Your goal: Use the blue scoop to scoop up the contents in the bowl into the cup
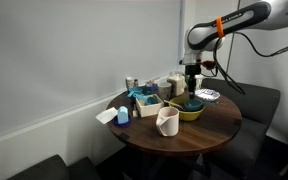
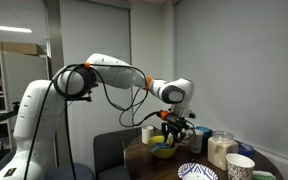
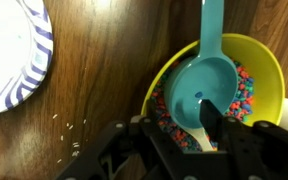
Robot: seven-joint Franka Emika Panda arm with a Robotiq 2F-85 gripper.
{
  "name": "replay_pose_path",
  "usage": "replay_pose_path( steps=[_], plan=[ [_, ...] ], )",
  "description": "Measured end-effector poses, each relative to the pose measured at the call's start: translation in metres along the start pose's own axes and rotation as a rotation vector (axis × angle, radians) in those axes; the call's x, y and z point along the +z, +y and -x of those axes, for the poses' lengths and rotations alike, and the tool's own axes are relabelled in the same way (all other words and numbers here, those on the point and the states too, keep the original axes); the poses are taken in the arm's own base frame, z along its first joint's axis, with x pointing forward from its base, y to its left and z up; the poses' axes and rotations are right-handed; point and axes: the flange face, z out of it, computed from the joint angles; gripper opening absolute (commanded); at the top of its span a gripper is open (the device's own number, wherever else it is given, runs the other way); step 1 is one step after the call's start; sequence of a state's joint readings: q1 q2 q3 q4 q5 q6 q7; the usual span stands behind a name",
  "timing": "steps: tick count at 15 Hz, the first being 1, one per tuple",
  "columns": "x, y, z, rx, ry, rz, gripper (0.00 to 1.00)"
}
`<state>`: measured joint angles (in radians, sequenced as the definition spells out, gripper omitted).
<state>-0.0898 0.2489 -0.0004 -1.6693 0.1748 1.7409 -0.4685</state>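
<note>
- Upper left, wrist view: white dish with blue pattern on the dark wooden tabletop.
- Centre: small blue plastic scoop lying in the wide yellow-green bowl, on the loose multicoloured contents.
- Gripper directly over it; I cannot tell if it grips.
- Step, as I judge it: reaching down to grasp the scoop. Next comes closing the gripper on it.
- Tall off-white cup: lower centre, exterior view only.

This looks like an office lounge or meeting corner. A round dark-wood table stands among dark upholstered seats, with plain grey walls, a drawn roller blind and a lit open room behind
</note>
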Motion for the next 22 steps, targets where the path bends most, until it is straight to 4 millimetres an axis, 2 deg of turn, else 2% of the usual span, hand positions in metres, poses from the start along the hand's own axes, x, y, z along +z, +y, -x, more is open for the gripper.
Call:
replay_pose_path(
  steps=[2, 3, 4, 8, 12, 14, 16, 17, 18, 21, 22],
  plan=[
    [-0.001, 0.000, 0.000, 0.001, 0.001, 0.001, 0.39],
    [0.000, 0.000, 0.000, 0.001, 0.001, 0.000, 0.41],
    [0.000, 0.000, 0.000, 0.000, 0.000, 0.000, 0.39],
    [0.004, 0.000, -0.001, -0.002, -0.008, 0.001, 0.51],
    [0.008, -0.002, -0.002, -0.011, -0.029, 0.010, 0.37],
    [0.012, -0.003, -0.003, -0.016, -0.039, 0.014, 0.36],
    [0.017, -0.004, -0.004, -0.019, -0.053, 0.016, 0.41],
    [0.019, -0.004, -0.005, -0.022, -0.060, 0.017, 0.40],
    [0.022, -0.005, -0.006, -0.024, -0.067, 0.017, 0.21],
    [0.027, -0.007, -0.007, -0.032, -0.087, 0.019, 0.00],
    [0.027, -0.006, -0.007, -0.033, -0.091, 0.026, 0.00]
  ],
)
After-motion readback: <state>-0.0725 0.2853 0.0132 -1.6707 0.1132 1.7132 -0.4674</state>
